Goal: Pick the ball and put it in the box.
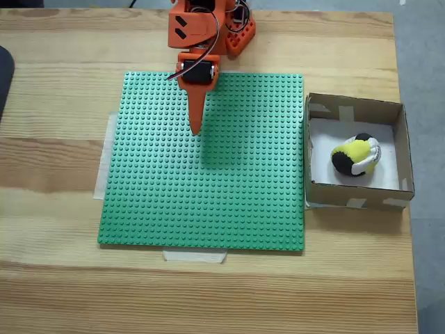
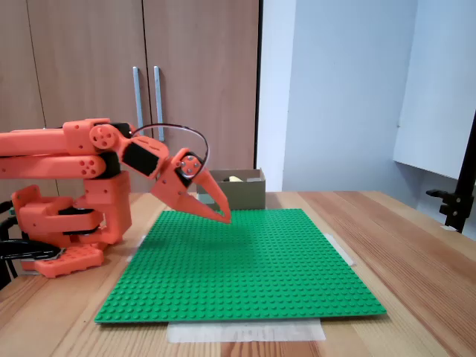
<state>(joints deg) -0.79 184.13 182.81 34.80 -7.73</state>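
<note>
The ball [image 1: 356,155], patched yellow, white and black, lies inside the box [image 1: 354,196] at the right of a fixed view from above. In a fixed view from the side, the box [image 2: 245,192] stands at the far end of the table with the top of the ball [image 2: 235,178] peeking over its wall. My orange gripper [image 1: 196,131] hovers over the upper part of the green plate, well left of the box. Its fingers meet at the tip with nothing between them. The side view shows the gripper [image 2: 224,218] pointing down and forward, just above the plate.
A flat green studded plate [image 1: 208,188] is taped to the wooden table [image 1: 55,167]. My arm's orange base [image 2: 63,223] sits at the table's end. Wooden cabinet doors [image 2: 89,67] stand behind it. A black stand [image 2: 461,193] rises at the right edge.
</note>
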